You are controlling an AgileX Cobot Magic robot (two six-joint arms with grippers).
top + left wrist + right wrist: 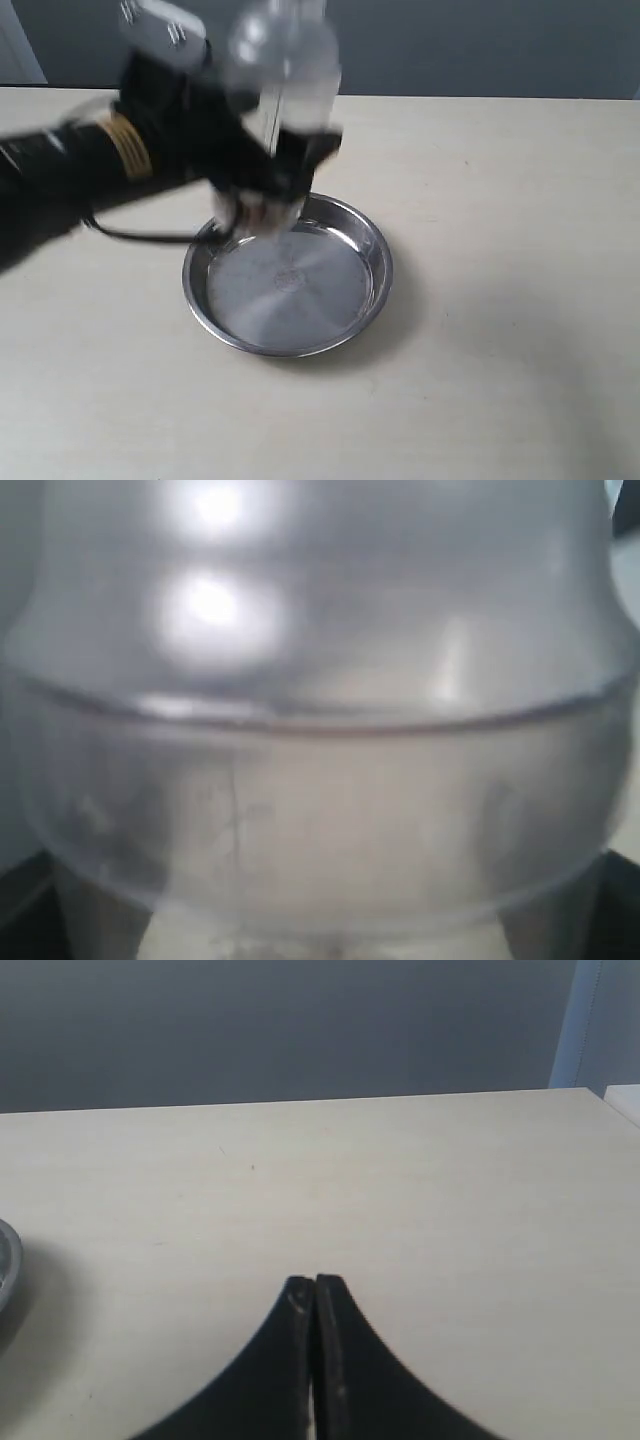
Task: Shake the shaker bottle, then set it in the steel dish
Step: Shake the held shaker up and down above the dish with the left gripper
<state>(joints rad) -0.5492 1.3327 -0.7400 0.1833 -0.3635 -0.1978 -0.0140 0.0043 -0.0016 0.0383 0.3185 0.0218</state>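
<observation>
The clear shaker bottle (pixel 283 80) is held in the air above the back rim of the steel dish (pixel 288 285), blurred by motion. My left gripper (pixel 268 170) is shut on its lower body. In the left wrist view the bottle (pixel 320 730) fills nearly the whole picture, frosted shoulder above a seam, and the fingers show at the two bottom corners. The dish lies flat on the table with nothing in it; a sliver of its rim (pixel 6 1260) shows in the right wrist view. My right gripper (pixel 315 1282) is shut on nothing, above bare table to the right of the dish.
The pale tabletop (pixel 500 250) stretches wide around the dish. A grey wall (pixel 480 45) runs behind the table's far edge. The left arm's black body and cable (pixel 90 180) reach in from the left, high over the table.
</observation>
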